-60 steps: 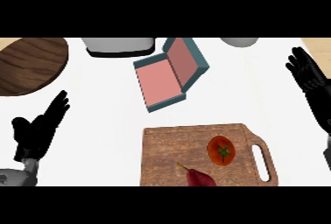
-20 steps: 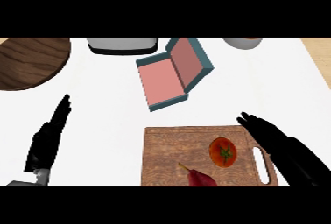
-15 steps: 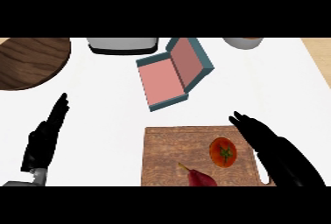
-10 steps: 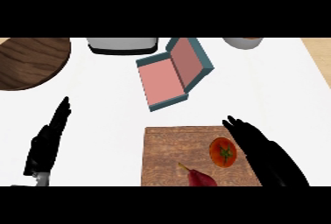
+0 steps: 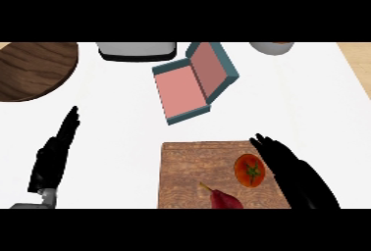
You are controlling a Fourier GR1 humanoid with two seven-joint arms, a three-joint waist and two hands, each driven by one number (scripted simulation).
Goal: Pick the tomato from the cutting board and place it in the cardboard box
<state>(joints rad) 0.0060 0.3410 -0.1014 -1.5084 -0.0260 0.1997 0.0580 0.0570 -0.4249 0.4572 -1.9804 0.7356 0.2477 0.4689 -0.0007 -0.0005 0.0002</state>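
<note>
White desk [image 5: 123,122] carries the board [image 5: 192,171]; right hand [image 5: 293,171], fingers straight, flanks the tomato [image 5: 249,169], ready to grasp.

The right hand [image 5: 293,171] covers the right edge of the cutting board [image 5: 190,171], and its wrist runs out at the lower edge. A dark red pear [image 5: 223,198] on the board is cut off there too. A grey object [image 5: 136,49], a round grey vessel [image 5: 272,47] and a wooden round [image 5: 33,68] are clipped by the top or left edge; what they are cannot be told
</note>
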